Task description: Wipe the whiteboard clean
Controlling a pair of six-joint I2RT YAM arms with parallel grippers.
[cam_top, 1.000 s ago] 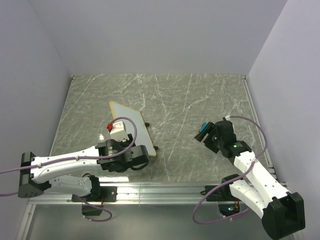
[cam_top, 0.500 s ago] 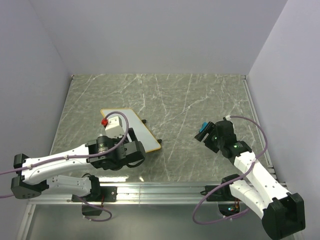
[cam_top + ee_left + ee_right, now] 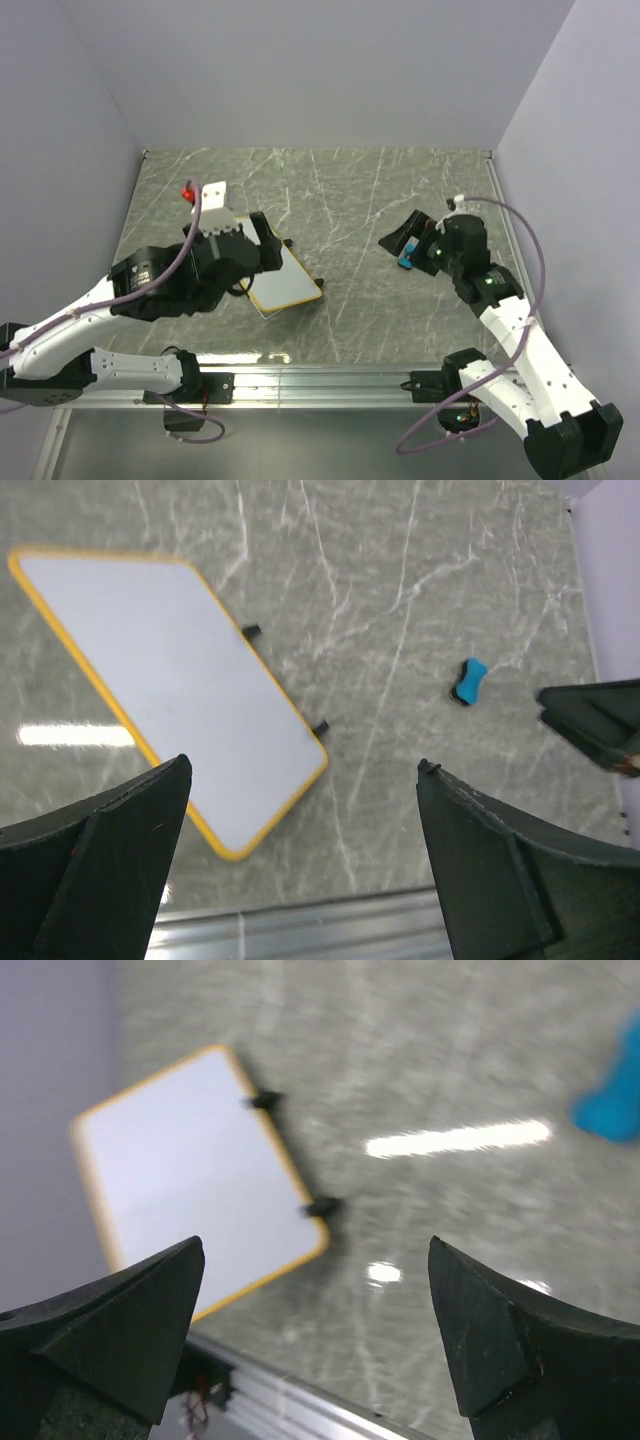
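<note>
Up off the board comes the left arm; a second ago it was low over the frame, and now its wrist hangs higher and covers the far part of the board in the top view. Meanwhile the right arm has risen, and the blue eraser that sat between its fingers now lies on the counter.

The left fingers are spread wide with nothing between them. Through that gap the board shows whole: it lies flat on the counter, left of centre, set at a slant, with its white face clean inside the yellow frame. Two small black feet stick out along its right edge.

The right fingers are also spread wide and hold nothing. Their camera is blurred, but it shows the board lying off to the left and the eraser at the upper right edge.

From the left wrist the eraser rests alone on the stone, well apart from the board and a little short of the dark right fingers.
</note>
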